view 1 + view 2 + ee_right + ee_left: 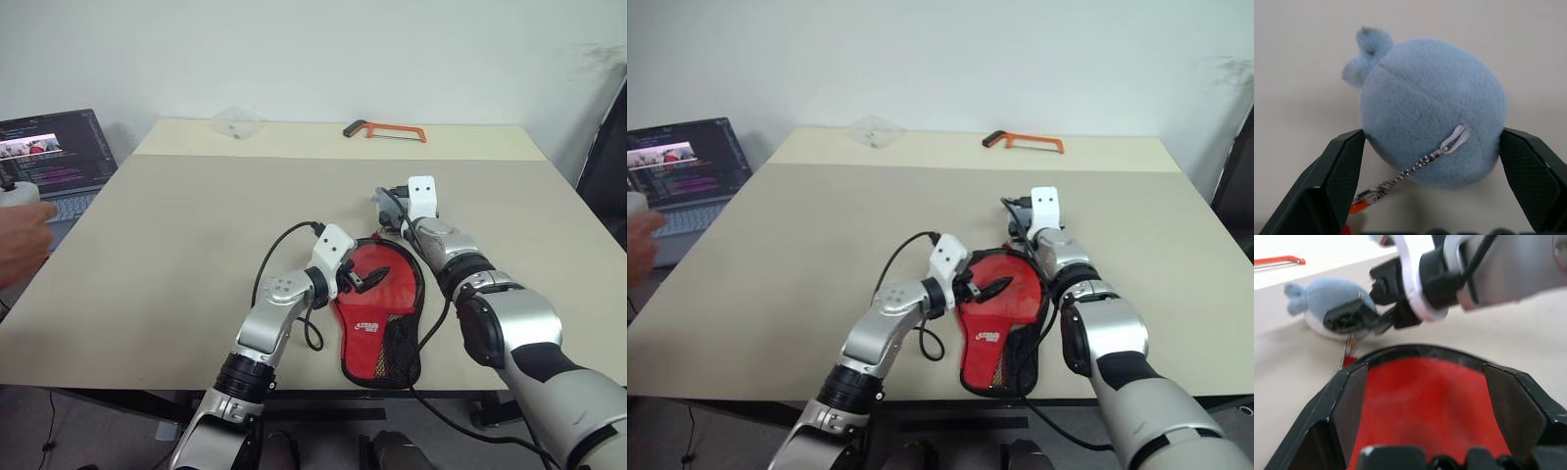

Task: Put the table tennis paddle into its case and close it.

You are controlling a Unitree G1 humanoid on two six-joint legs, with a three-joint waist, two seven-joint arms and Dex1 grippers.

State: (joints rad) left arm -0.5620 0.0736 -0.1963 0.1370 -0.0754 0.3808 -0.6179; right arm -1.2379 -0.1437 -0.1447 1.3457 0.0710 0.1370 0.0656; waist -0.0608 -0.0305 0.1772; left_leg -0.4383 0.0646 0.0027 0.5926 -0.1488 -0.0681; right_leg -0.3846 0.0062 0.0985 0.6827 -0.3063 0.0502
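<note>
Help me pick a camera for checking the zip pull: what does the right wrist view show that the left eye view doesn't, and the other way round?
Right wrist view alone: the fuzzy ball's bead chain and stitched loop, close up, with the ball sitting between the open fingers of the right pincer.

Left eye view alone: the whole case on the table, the left pincer over the case's red front, an orange hacksaw, a laptop and a person's hand.

Both: the right pincer and the tabletop.

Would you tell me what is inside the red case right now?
The case lies flat on the table. Its red front covers the inside, so whether the paddle is there cannot be seen.
</note>
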